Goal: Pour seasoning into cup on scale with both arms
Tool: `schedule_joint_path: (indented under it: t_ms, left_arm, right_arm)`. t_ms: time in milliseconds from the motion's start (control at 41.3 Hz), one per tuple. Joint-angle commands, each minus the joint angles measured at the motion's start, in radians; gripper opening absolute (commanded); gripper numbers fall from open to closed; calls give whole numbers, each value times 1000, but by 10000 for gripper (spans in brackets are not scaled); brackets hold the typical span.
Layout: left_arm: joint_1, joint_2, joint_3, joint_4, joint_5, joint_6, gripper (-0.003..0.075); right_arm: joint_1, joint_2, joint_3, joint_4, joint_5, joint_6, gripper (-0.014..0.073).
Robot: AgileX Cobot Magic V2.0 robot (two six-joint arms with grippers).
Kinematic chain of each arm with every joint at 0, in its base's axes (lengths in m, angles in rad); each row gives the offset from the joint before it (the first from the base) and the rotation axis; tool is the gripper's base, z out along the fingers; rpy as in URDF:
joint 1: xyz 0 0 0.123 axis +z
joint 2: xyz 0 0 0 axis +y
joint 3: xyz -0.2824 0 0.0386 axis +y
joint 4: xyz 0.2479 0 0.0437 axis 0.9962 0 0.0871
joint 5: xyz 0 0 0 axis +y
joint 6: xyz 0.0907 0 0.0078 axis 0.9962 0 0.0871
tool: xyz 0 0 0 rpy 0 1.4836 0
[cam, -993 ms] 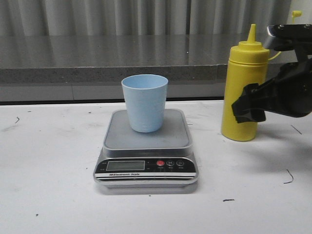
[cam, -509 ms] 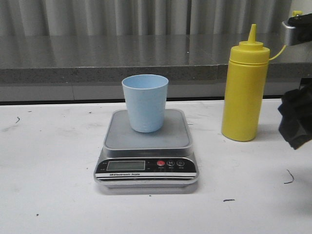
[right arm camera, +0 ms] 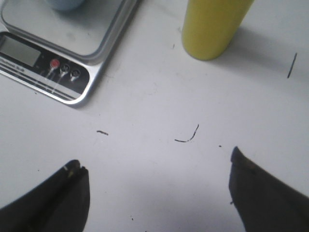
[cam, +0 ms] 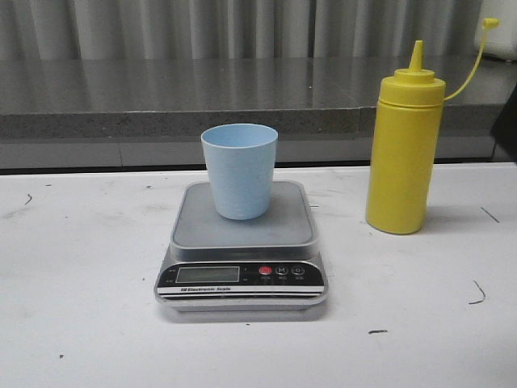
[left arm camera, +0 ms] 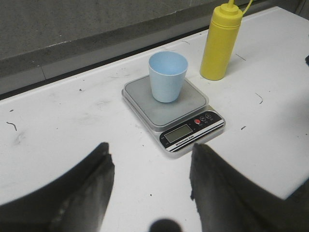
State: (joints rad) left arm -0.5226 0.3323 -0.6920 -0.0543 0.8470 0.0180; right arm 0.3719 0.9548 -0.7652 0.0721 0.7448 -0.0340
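A pale blue cup stands upright on the grey platform of the scale, with the yellow seasoning bottle upright on the white table to the robot's right of the scale, near it but not touching. We see its small cap hanging off the nozzle on a thin tether, so the tip looks uncapped.

Only part of our right end effector shows in the front view, at the right edge. In the wrist views our left end effector hangs part open over bare table in front of the scale, gripping nothing, and our right end effector is spread wide and empty above the table, with the bottle's base near the far edge of its picture.

From here we judge the main risks to lie in the grasp and the tilt. The bottle is tall and narrow; a finger arriving off-centre could push it over, and with the nozzle open it could spill. A hard squeeze on the soft wall could squirt seasoning early, onto the scale's panel. The cup is light and unsecured, so a nudge from the nozzle or the helping arm could slide or tip it off the platform.
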Motion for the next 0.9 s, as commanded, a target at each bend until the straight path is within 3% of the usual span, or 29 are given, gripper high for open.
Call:
schedule_joint_path:
  t_ms: [0, 460, 872]
  left_arm:
    - [-5, 10, -25, -4, -83, -8, 364]
    - [-5, 10, -25, -4, -85, -8, 364]
    - [-5, 10, -25, -4, -85, -8, 364]
  right_arm:
    - [-5, -99, -5, 6, -43, -2, 605]
    - [-6, -444, 103, -40, -9, 43, 605]
    - [-9, -514, 105, -85, 11, 43, 604]
